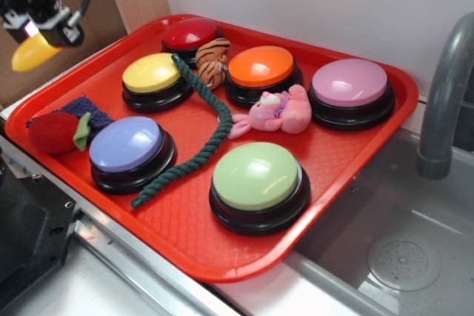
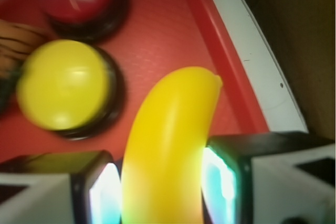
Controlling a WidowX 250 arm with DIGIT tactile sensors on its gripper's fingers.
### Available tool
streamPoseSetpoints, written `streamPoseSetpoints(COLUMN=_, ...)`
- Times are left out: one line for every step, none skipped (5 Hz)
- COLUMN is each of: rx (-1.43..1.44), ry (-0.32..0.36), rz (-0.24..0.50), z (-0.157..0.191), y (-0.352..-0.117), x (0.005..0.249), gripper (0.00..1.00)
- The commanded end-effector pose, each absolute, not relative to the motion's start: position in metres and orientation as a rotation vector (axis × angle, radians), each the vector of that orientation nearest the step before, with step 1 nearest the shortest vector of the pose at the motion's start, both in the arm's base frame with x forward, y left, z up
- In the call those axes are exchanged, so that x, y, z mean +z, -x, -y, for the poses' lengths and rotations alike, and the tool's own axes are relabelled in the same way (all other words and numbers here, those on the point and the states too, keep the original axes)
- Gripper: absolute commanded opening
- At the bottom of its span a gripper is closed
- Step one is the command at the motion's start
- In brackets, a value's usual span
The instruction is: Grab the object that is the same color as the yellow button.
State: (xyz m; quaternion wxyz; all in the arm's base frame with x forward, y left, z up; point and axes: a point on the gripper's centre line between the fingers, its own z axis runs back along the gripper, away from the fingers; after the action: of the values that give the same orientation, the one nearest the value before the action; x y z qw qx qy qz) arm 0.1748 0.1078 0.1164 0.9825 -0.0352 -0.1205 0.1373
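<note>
The wrist view shows the grip: the gripper (image 2: 163,182) has both glowing pads pressed against the glossy yellow banana toy (image 2: 168,145), whose tapered tip points to 1 o'clock. The exterior view sets that toy (image 1: 31,53) aloft at 10 o'clock, off the red textured tray (image 1: 185,220) (well clear of it). The domed yellow button (image 1: 152,73) sits on the tray.

The gripper (image 1: 35,38) hung clamped on the yellow toy (image 1: 32,53), high above the tray's (image 1: 244,257) left corner, with open air all around. Below, the yellow button (image 1: 152,73) and red button (image 1: 189,34) crowded the far-left edge, leaving a bare red strip along that rim.
</note>
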Motion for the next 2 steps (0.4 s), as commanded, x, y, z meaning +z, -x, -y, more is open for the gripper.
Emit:
streamPoseSetpoints(rx=0.213, ry=0.159, rz=0.195, z=-0.036, y=-0.22, x=0.16, gripper=0.0)
streamPoseSetpoints(rx=0.174, ry=0.106, rz=0.185, z=-0.005, y=-0.229, x=0.163, gripper=0.0)
